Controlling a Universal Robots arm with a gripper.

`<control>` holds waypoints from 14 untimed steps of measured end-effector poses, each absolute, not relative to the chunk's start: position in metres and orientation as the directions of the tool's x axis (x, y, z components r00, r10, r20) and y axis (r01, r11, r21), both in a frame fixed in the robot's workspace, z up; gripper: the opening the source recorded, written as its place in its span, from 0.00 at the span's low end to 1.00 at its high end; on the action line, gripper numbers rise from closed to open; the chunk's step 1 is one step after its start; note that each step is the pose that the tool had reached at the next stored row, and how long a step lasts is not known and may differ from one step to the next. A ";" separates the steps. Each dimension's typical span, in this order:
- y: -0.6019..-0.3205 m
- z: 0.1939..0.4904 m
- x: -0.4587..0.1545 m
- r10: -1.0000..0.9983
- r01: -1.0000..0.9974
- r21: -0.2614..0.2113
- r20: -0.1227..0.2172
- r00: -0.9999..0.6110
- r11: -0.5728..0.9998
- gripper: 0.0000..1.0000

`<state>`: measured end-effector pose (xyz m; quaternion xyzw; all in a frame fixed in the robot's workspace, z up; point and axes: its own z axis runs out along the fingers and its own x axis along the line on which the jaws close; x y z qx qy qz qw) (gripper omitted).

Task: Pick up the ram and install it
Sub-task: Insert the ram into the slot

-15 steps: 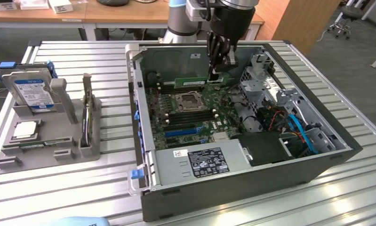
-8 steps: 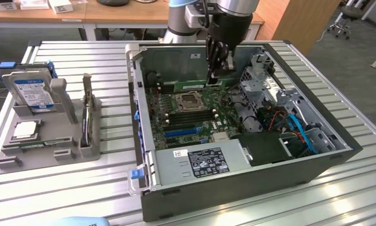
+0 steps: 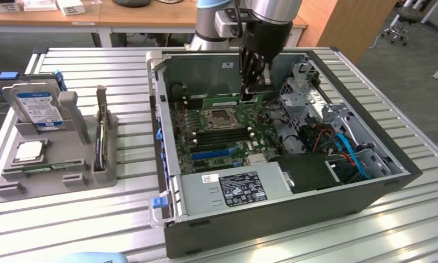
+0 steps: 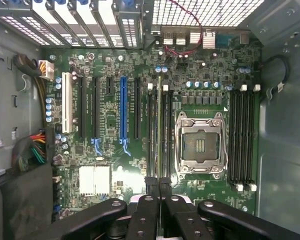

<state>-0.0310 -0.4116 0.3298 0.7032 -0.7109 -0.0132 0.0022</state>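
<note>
The ram (image 4: 159, 125) appears edge-on in the wrist view as a thin green strip. It runs along the memory slots beside the empty processor socket (image 4: 200, 145). My gripper (image 4: 159, 186) is shut on its near end, the two black fingers pressed together. In the exterior view the gripper (image 3: 246, 98) reaches down into the open computer case (image 3: 277, 213), above the memory slots in front of the socket (image 3: 220, 118) on the motherboard (image 3: 204, 148). Whether the stick sits fully in its slot I cannot tell.
A grey tray (image 3: 50, 183) at the exterior view's left holds a blue-labelled hard drive (image 3: 39, 107) and a square silver processor chip (image 3: 30, 150). Inside the case are the power supply (image 3: 233, 189), a drive cage (image 3: 306, 90) and blue cables (image 3: 350, 153). Four more memory slots (image 4: 242, 135) lie beyond the socket.
</note>
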 end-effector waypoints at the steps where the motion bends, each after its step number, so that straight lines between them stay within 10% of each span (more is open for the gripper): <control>1: -0.412 0.329 -0.031 -1.000 -1.000 0.022 -0.015 -0.011 0.011 0.12; 14: -0.412 0.312 -0.031 -1.000 -1.000 0.022 -0.015 -0.011 0.011 0.12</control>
